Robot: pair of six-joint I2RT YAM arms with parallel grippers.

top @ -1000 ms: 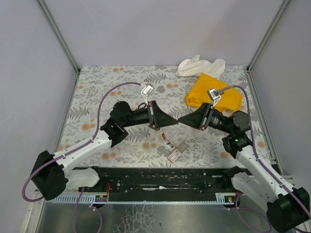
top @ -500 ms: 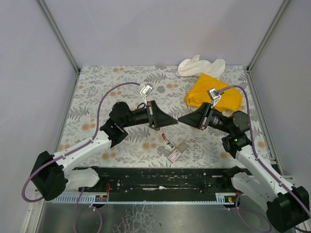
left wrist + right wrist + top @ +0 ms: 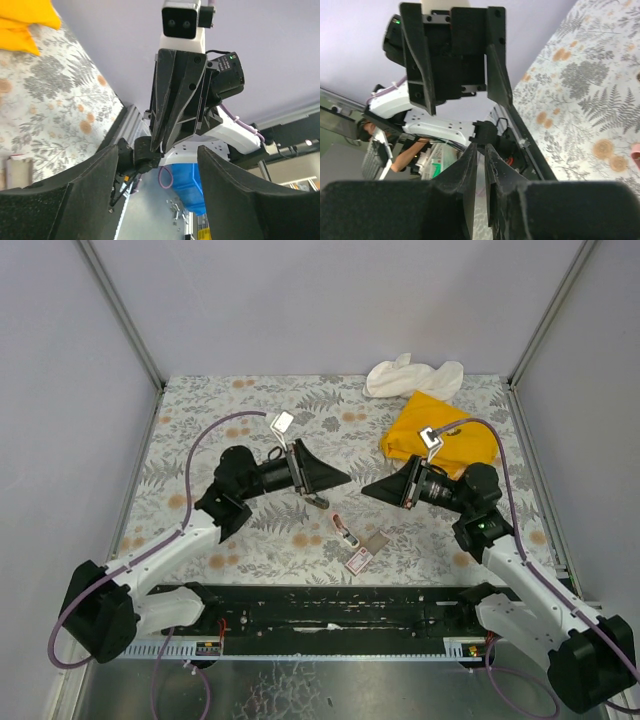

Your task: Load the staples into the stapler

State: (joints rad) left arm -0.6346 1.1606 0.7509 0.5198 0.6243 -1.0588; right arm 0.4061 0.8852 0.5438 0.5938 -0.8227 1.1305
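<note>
My left gripper (image 3: 345, 478) is released, jaws apart and holding nothing; my right gripper (image 3: 366, 490) is closed to a thin slit, with nothing visible in it; both hover tip to tip, near but apart, left of the yellow cloth (image 3: 440, 435). The staples box (image 3: 358, 560) lies flat on the table (image 3: 200, 430), nearer me than the yellow cloth, just beside a tan card piece (image 3: 377, 542) and a small red item (image 3: 343, 530); a white cloth (image 3: 412, 375) lies just beyond the yellow cloth.

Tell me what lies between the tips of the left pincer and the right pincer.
Nothing: in the top view only a bare strip of floral-patterned tabletop separates the left pincer and right pincer.
</note>
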